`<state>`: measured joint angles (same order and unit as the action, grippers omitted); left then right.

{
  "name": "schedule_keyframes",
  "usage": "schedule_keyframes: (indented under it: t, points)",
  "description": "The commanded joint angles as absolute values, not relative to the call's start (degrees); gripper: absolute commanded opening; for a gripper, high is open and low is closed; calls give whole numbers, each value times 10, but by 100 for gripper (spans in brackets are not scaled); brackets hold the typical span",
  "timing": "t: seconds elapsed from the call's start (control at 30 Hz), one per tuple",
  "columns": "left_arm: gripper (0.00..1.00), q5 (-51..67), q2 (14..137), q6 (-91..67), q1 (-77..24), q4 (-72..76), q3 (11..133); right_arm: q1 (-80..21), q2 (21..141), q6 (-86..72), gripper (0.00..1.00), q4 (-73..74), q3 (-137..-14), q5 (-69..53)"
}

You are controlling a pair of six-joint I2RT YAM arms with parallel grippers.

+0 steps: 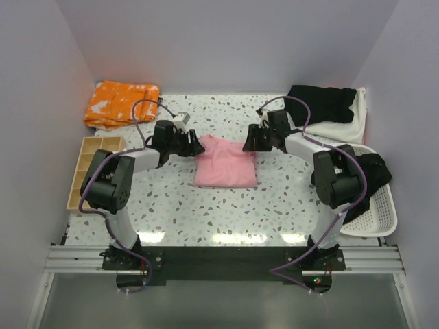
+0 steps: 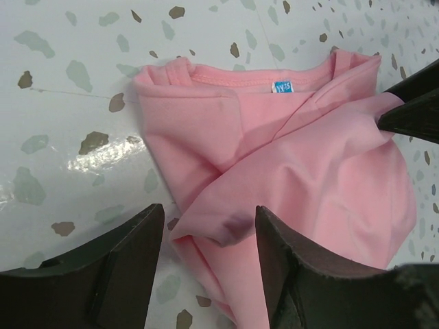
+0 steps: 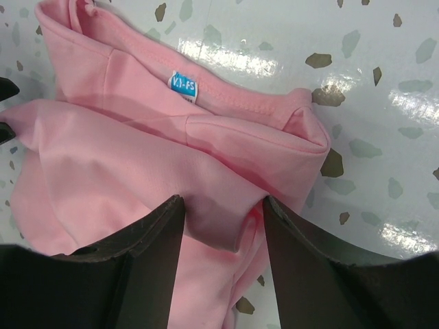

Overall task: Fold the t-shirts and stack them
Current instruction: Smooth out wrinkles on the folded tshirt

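A light pink t-shirt (image 1: 225,163) lies partly folded in the middle of the table, collar at the far side. My left gripper (image 1: 194,146) is at its far left corner and my right gripper (image 1: 250,145) is at its far right corner. In the left wrist view the left gripper (image 2: 209,219) is open, with a fold of the pink shirt (image 2: 309,171) lying between the fingers. In the right wrist view the right gripper (image 3: 223,205) is open and straddles a raised fold of the pink shirt (image 3: 137,171). A black t-shirt (image 1: 322,103) lies on an off-white one (image 1: 351,125) at the back right.
An orange patterned cloth (image 1: 120,103) lies at the back left. A wooden compartment tray (image 1: 92,164) stands at the left edge. A white basket (image 1: 384,212) at the right holds a black cloth (image 1: 374,175). The terrazzo tabletop (image 1: 226,212) stretches toward the arm bases.
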<state>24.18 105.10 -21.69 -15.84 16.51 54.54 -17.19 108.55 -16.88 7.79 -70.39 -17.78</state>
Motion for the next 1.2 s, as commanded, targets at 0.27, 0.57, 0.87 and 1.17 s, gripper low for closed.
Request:
schedule_keyframes:
  t: [0.27, 0.57, 0.87, 1.17]
  points:
    - [41, 264, 1039, -191, -151, 168, 549, -170, 1086, -172, 46, 67, -724, -199]
    - [14, 293, 1049, -210, -151, 192, 559, -170, 1064, -165, 0, 64, -718, -217]
    - [0, 312, 1027, -202, -150, 168, 577, -170, 1002, -159, 0, 75, -687, -206]
    - [0, 325, 999, -200, -138, 169, 585, -168, 941, -162, 0, 67, -644, -180]
